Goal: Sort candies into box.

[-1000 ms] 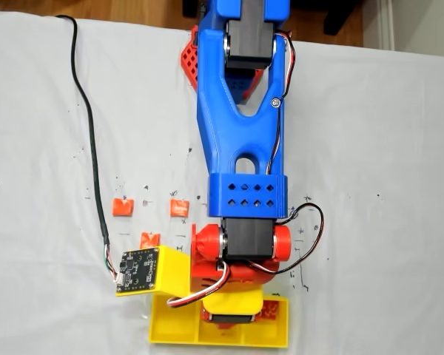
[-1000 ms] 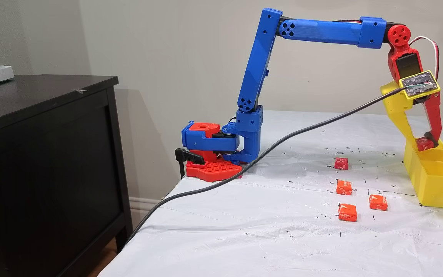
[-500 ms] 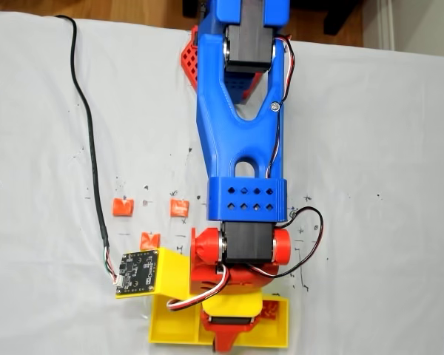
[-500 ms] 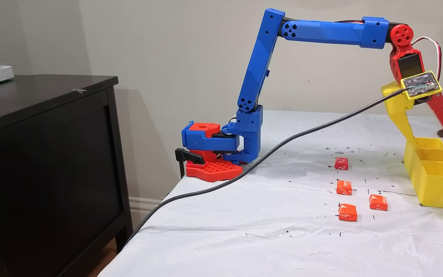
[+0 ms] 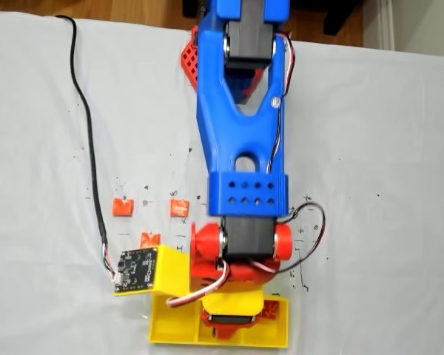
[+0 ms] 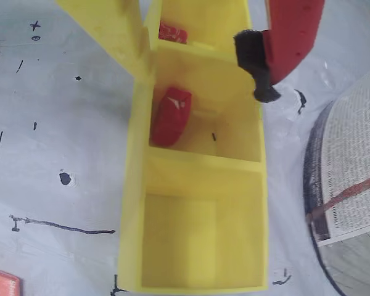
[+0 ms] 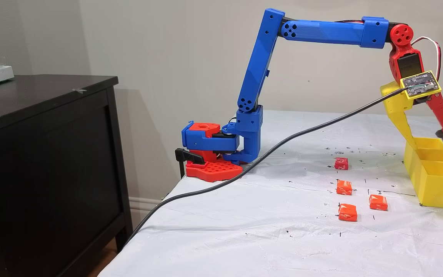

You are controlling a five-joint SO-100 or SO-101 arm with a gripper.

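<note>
The yellow box [image 6: 134, 185] has three compartments in a row. In the wrist view a deep red candy [image 6: 171, 116] lies in the middle compartment and another [image 6: 172, 32] in the far one. My gripper [image 7: 429, 140] hangs open just above the box [image 7: 437, 184], with nothing between the yellow finger and the red finger [image 6: 290, 31]. On the cloth lie one deeper red candy [image 7: 341, 163] and three orange-red ones [image 7: 344, 187] [image 7: 347, 212] [image 7: 378, 202]. The fixed view from above shows three of them [image 5: 122, 207] [image 5: 179, 208] [image 5: 149, 239] left of the arm.
A black cable [image 7: 283, 140] runs from the wrist camera across the white cloth and off the table's left edge. The arm's base [image 7: 214, 154] stands at the table's left end beside a dark cabinet [image 7: 48, 154]. A round printed object [image 6: 351, 185] sits right of the box.
One second ago the gripper was shut on a deep red candy above the box. It has opened, and the candy now lies in a compartment. The arm has barely moved.
</note>
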